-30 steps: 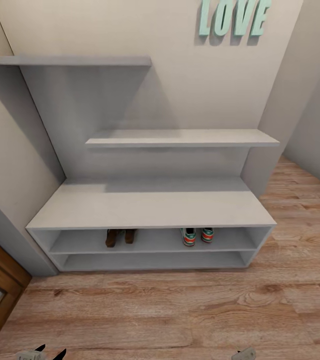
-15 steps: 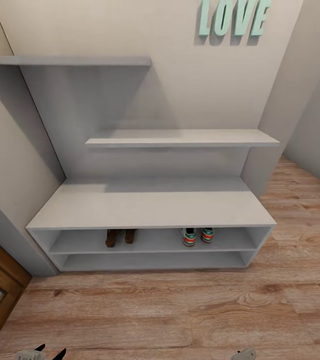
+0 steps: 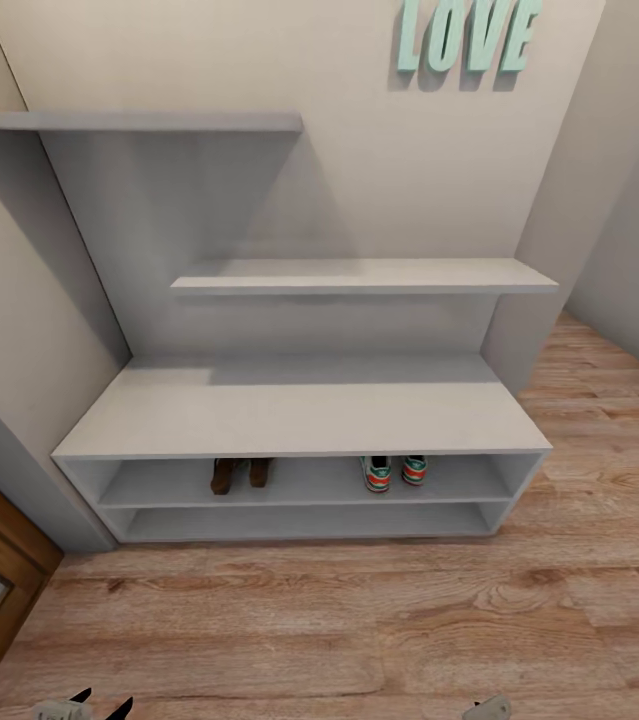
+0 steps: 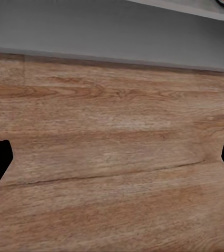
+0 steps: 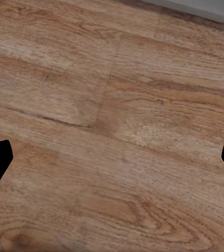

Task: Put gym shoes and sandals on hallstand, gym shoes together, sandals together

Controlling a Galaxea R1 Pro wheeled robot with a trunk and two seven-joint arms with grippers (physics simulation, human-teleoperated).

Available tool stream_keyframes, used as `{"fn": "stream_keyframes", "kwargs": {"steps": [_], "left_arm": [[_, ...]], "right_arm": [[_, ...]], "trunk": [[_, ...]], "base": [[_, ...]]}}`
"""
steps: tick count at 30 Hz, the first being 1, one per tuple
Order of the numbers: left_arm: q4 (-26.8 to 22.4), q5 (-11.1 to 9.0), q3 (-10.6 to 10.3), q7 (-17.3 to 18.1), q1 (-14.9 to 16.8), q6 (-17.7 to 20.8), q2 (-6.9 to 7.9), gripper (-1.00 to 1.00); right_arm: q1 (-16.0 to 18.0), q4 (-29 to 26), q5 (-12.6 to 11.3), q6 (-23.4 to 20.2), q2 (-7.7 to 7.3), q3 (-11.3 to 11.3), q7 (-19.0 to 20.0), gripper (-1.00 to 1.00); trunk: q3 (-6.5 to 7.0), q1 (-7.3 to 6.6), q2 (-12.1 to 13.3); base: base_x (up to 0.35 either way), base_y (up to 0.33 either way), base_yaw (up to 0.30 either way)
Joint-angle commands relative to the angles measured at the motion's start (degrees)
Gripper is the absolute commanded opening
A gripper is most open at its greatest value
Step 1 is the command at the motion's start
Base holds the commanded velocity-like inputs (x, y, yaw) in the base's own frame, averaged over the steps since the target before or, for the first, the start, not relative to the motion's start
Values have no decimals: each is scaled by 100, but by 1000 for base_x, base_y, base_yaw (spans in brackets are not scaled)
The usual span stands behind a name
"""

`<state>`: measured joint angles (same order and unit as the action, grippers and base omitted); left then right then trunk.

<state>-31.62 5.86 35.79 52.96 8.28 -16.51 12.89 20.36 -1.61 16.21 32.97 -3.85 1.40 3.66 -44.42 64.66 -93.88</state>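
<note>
Sandals (image 3: 240, 473) and gym shoes (image 3: 394, 471) sit paired on the hallstand's (image 3: 299, 415) upper tier, well apart. Left pincer (image 4: 112, 163) and right pincer (image 5: 112, 163) gape over bare corridor floor (image 3: 359, 620).

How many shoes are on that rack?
4: two sandals side by side left on the upper tier of the rack, two gym shoes side by side right. Only heels show.
</note>
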Motion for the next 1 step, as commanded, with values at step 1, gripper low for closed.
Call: {"fn": "stream_keyframes", "kwargs": {"steps": [1], "left_arm": [[-2,61,43,29,7,-27,-5,100]], "right_arm": [[3,3,-12,16,-2,18,38,100]], "trunk": [[-4,-1,-2]], "base": [[0,0,0]]}}
